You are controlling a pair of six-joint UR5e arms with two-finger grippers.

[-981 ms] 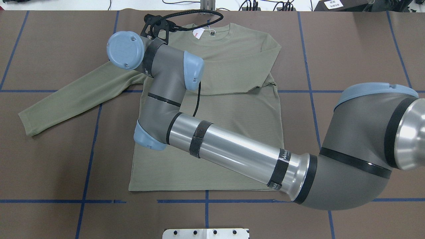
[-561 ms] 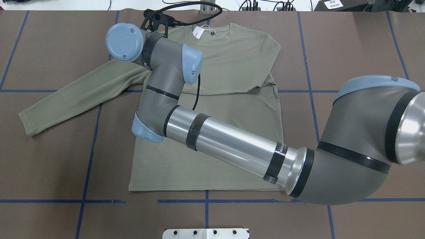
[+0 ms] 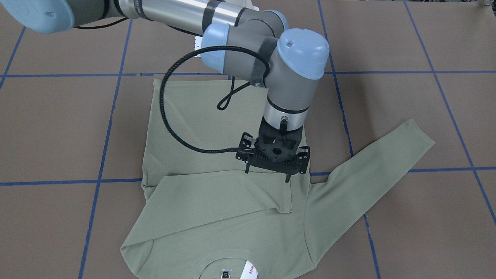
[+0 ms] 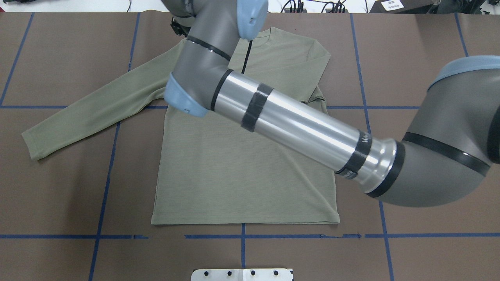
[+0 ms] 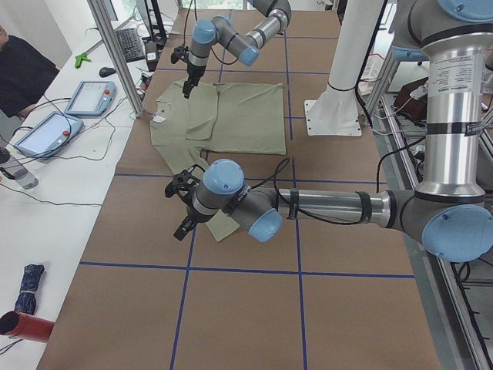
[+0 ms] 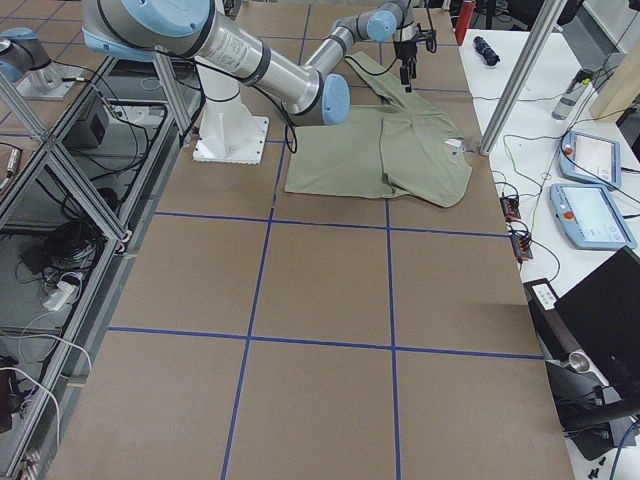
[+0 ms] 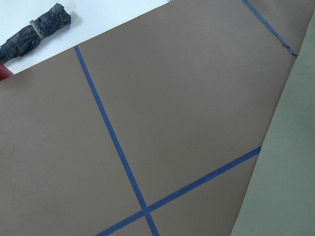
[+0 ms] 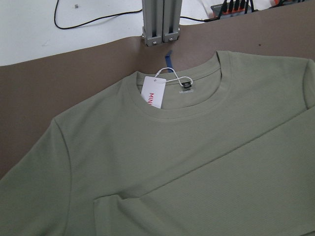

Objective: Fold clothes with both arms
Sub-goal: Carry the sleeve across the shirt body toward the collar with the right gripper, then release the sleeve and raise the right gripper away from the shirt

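Black and spread open, the right hand is held well above the sage-green shirt, fingers pointing down, with nothing gripped. The left hand is seen only from the side, near the cuff of the outstretched sleeve; whether it is open cannot be told.

On the white hang tag at the collar, red letters "MIN" can be read before the tag's edge cuts them off. The print on the dark neck label is too small to read.

Compared with 0.6 s ago, the right arm has been swung towards the far edge and looms larger in the overhead view, where collar and tag are now covered by its wrist. The shirt itself has not shifted.

The shirt is laid flat, front up, on the brown surface, with 1 sleeve folded across the chest. Its hem lies just short of a line of blue tape, and its collar lies near an aluminium post at the far edge. Bare surface is left on both sides.
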